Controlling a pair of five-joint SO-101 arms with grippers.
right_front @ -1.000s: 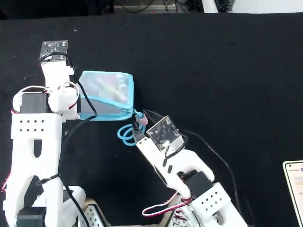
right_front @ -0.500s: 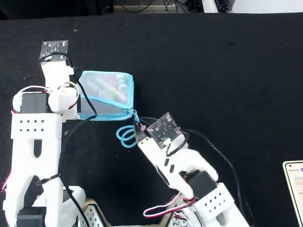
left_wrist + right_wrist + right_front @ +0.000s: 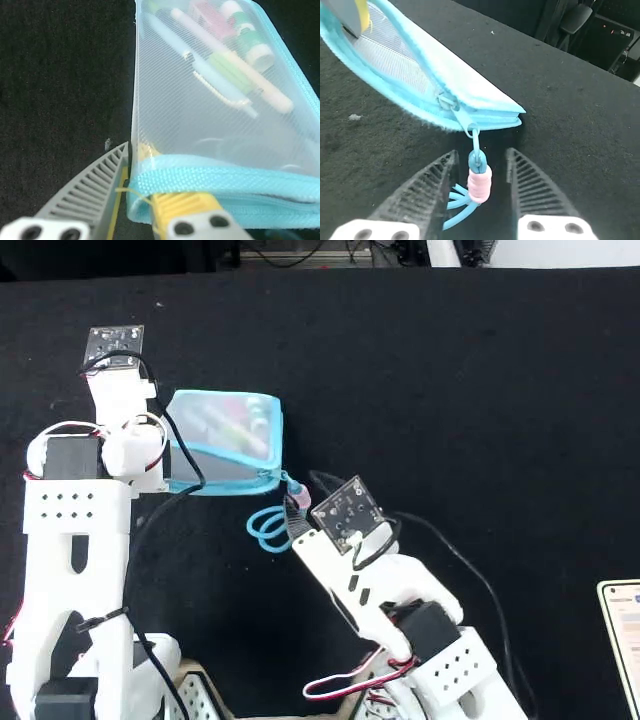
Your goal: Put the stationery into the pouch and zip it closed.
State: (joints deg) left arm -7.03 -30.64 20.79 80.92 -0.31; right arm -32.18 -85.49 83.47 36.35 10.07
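The clear pouch [image 3: 225,435] with a turquoise zip edge lies on the black table, with pens and markers [image 3: 225,70] inside it. My left gripper [image 3: 135,150] is shut on the pouch's corner [image 3: 172,472], one finger on each side of the turquoise edge. The zip slider [image 3: 447,102] sits near the pouch's other corner. Its pink bead pull [image 3: 480,182] hangs on a turquoise cord [image 3: 265,525]. My right gripper [image 3: 482,154] is open, its fingers on either side of the pull, not touching it. From above this gripper [image 3: 293,508] sits just off the pouch's near right corner.
The black cloth [image 3: 450,390] stretches bare to the right and behind the pouch. A phone lies at the right edge. The arms' bases and cables [image 3: 350,680] fill the near side.
My right gripper closed at the pull, then opened again; the cord loop shifted a little. The pouch and the left arm have kept still.
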